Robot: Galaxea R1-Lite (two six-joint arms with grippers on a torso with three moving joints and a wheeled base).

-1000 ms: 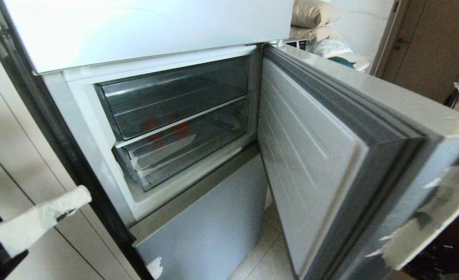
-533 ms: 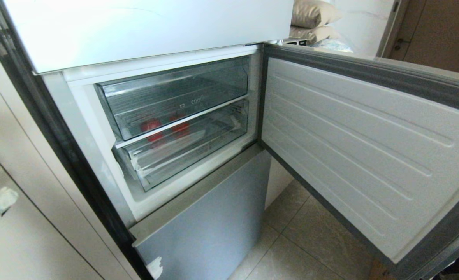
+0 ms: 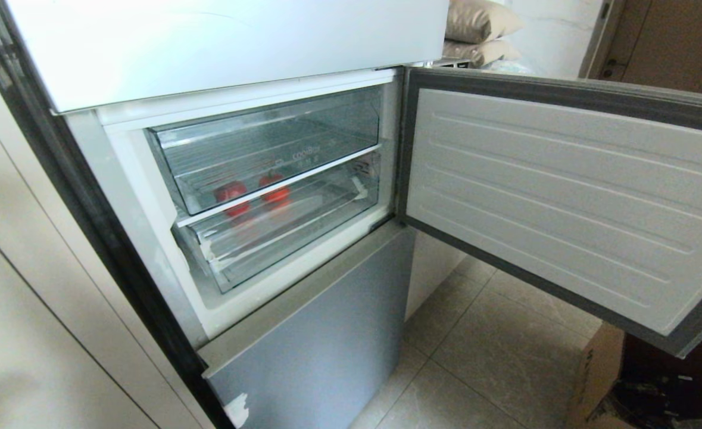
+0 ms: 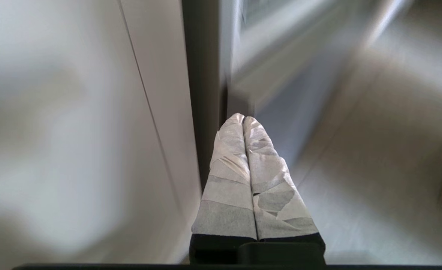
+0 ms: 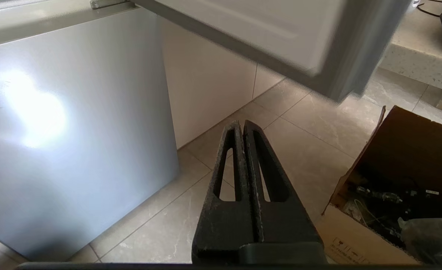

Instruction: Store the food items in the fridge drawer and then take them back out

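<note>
Left gripper (image 4: 243, 119) clenched, empty, low beside the fridge's left edge. Two food items (image 3: 231, 193) apparently lie in the pushed-in fridge drawer (image 3: 279, 229). Fridge door (image 3: 565, 202) open rightward. Right gripper (image 5: 242, 123) clenched, empty, over floor.

The head view looks forward and down from close in front of the open fridge compartment (image 3: 267, 179), its door (image 3: 565, 202) swung out along the right edge. The left wrist view faces past closed taped fingers (image 4: 243, 150) at the fridge's dark left edge (image 4: 202, 75). The right wrist view looks down at the tiled floor (image 5: 307, 146) beneath the door (image 5: 280, 26), sharing the cardboard box (image 5: 355, 232) with the head view.
</note>
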